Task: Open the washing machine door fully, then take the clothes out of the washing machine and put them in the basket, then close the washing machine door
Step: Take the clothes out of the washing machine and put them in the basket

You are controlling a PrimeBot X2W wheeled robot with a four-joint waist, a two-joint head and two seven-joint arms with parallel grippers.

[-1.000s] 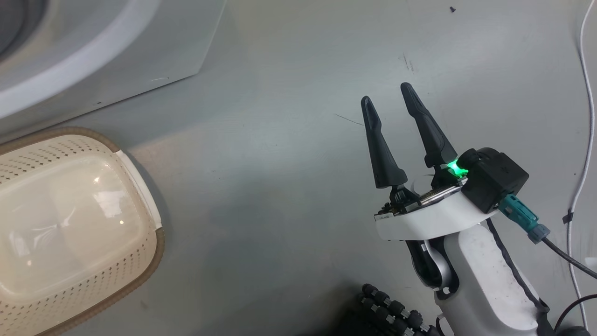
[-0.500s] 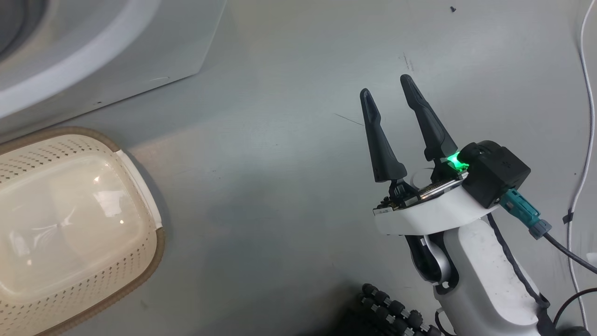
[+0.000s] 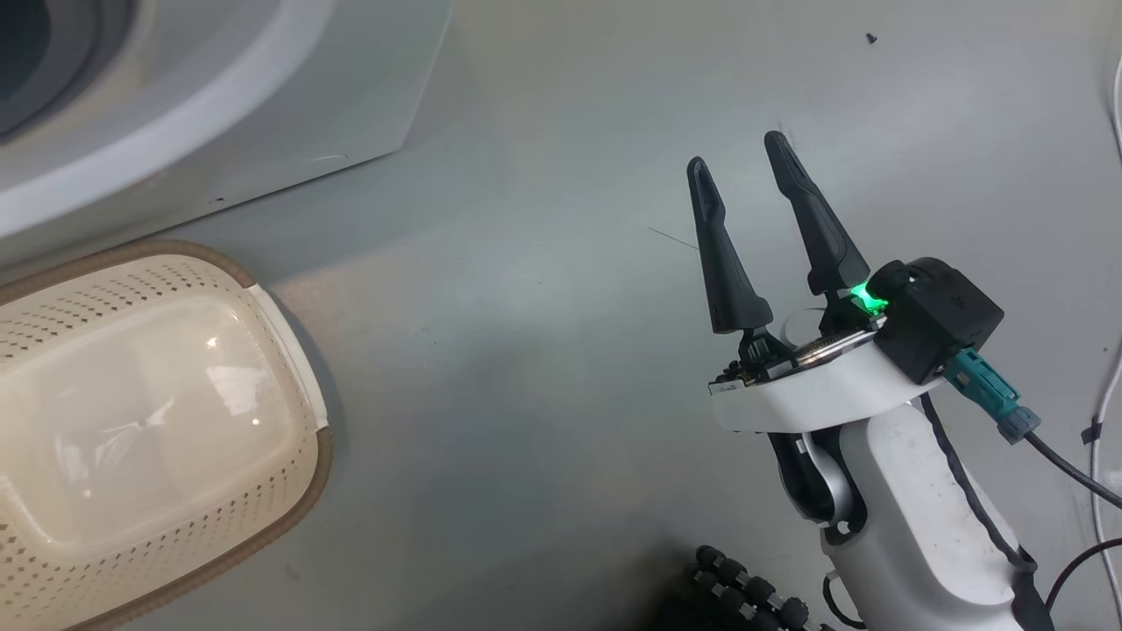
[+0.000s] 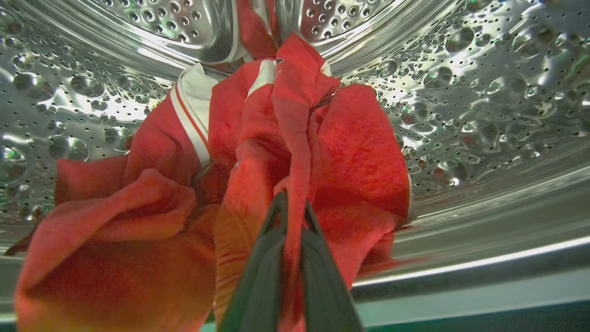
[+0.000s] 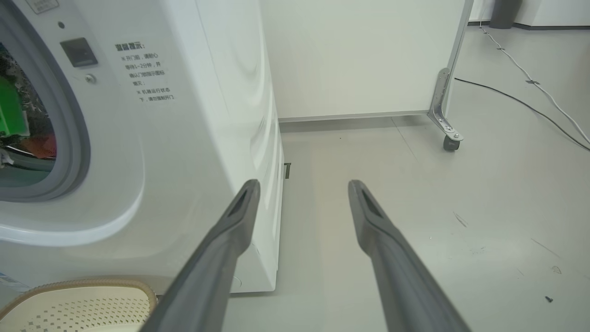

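Inside the steel drum (image 4: 484, 92) of the washing machine (image 3: 263, 105) lie the red clothes (image 4: 350, 152) with white trim. My left gripper (image 4: 292, 200) is shut on a raised fold of them. My right gripper (image 3: 734, 149) hovers open over the floor, right of the machine, with nothing between its fingers. In the right wrist view the right gripper (image 5: 303, 184) points past the machine's front corner (image 5: 198, 115). The cream basket (image 3: 320, 464) stands on the floor below the machine's front, with nothing in it. The washing machine door is out of view.
A white partition panel (image 5: 359, 55) on a caster (image 5: 449, 143) stands behind the machine. Cables (image 5: 530, 80) run over the grey floor at the right. A white cable (image 3: 1109, 386) lies beside my right arm.
My left gripper has shut on the clothes. The right gripper has risen slightly. The head camera has shifted a little, so the whole picture moved right and down.
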